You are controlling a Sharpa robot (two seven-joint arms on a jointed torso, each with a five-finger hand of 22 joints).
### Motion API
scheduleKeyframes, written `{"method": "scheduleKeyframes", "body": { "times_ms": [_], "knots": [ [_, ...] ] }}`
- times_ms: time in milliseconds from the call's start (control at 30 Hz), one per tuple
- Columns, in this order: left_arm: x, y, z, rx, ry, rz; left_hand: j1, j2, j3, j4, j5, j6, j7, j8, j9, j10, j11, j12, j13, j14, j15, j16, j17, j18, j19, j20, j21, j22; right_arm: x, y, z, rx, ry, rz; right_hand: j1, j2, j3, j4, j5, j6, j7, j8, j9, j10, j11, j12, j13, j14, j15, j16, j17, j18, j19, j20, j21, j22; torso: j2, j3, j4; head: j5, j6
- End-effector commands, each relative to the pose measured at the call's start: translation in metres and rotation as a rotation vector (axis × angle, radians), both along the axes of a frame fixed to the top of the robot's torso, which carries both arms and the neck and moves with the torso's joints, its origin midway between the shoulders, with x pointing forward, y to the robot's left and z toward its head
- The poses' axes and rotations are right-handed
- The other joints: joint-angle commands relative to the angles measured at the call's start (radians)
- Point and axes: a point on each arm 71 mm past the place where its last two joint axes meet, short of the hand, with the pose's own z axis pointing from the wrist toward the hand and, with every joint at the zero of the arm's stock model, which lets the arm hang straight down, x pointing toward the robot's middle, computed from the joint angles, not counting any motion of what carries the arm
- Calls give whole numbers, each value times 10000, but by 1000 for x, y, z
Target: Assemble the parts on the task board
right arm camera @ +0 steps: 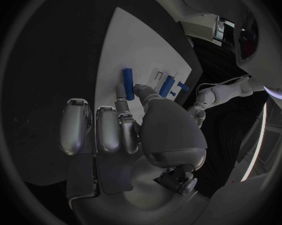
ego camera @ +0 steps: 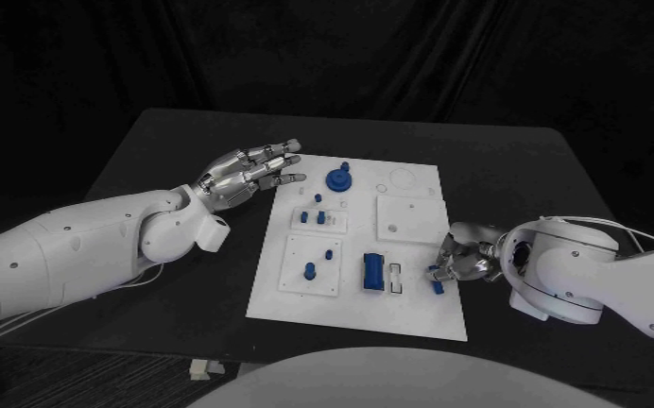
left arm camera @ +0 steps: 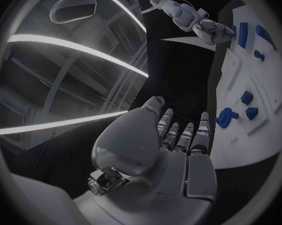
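The white task board point(ego camera: 409, 306) lies in the middle of the black table. My right hand point(ego camera: 465, 259) is at the board's right edge and pinches a small blue peg point(ego camera: 437, 284) between thumb and fingertip; the peg point(right arm camera: 128, 77) sticks out past the fingertips point(right arm camera: 122, 92) over the board point(right arm camera: 125, 40). My left hand point(ego camera: 253, 174) hovers by the board's far left corner, fingers stretched out and holding nothing. In the left wrist view that hand point(left arm camera: 178, 150) is beside the board point(left arm camera: 265, 75), with the right hand point(left arm camera: 210, 31) far across.
A blue round knob point(ego camera: 336, 179) stands at the board's far end. Small blue pieces point(ego camera: 317, 217) sit left of a white square inset point(ego camera: 404, 214). A long blue block point(ego camera: 370, 272) stands beside a slot point(ego camera: 395, 277), with a blue peg point(ego camera: 311, 271) to its left.
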Motion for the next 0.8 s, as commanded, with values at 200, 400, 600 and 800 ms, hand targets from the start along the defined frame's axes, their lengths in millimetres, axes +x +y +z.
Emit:
{"method": "scheduleKeyframes", "body": {
  "times_ms": [200, 400, 600, 800],
  "knots": [
    [0, -2, 0, -194, 13, -73, -100, -30, 66, -11, 44, -5, 85, 42, -8, -1, 85, 27, 4, 0, 65, 51, 4, -43, 44, -19, 37, -9, -5, 9, 3, 3056, 1984, -2634, -463, 9, 1910, -1596, 92, 115, -43, 89, 12, 1078, -13, 26, 2632, 439, 45, 146, 181, -140, 316, 59, 130, 1901, -10, -4, 7, 7, -1],
    [-1, -2, 0, -188, 22, -77, -100, -30, 66, -11, 44, -5, 85, 42, -8, -1, 85, 27, 4, 0, 65, 51, 4, -43, 44, -19, 37, -9, -5, 14, -2, 3733, 3021, -3480, -644, 37, 1973, -1546, 129, 125, -60, 139, 20, 1078, -25, 26, 2632, 446, 36, 174, 221, -146, 325, 51, 164, 1909, -10, -12, 18, 12, -1],
    [-1, -3, 0, -196, 27, -93, -100, -30, 66, -11, 44, -5, 85, 42, -8, -1, 85, 27, 4, 0, 65, 51, 4, -43, 44, -19, 37, -9, -1, 18, -6, 3732, 3235, -3644, -772, 42, 1981, -1511, -9, 96, -78, 187, 35, 1078, -37, 26, 2632, 440, 29, 173, 206, -146, 323, 47, 172, 1910, 2, -10, 28, 20, -1],
    [-1, -3, 0, -205, 32, -110, -100, -30, 66, -11, 44, -5, 85, 42, -8, -1, 85, 27, 4, 0, 65, 51, 4, -43, 44, -19, 37, -9, 4, 19, -10, 3123, 2858, -3296, -960, 20, 1940, -1463, -349, 30, -106, 276, 68, 1078, -58, 26, 2632, 429, 13, 165, 172, -136, 297, 34, 135, 1894, 10, -12, 18, 31, -1]
  ]
}}
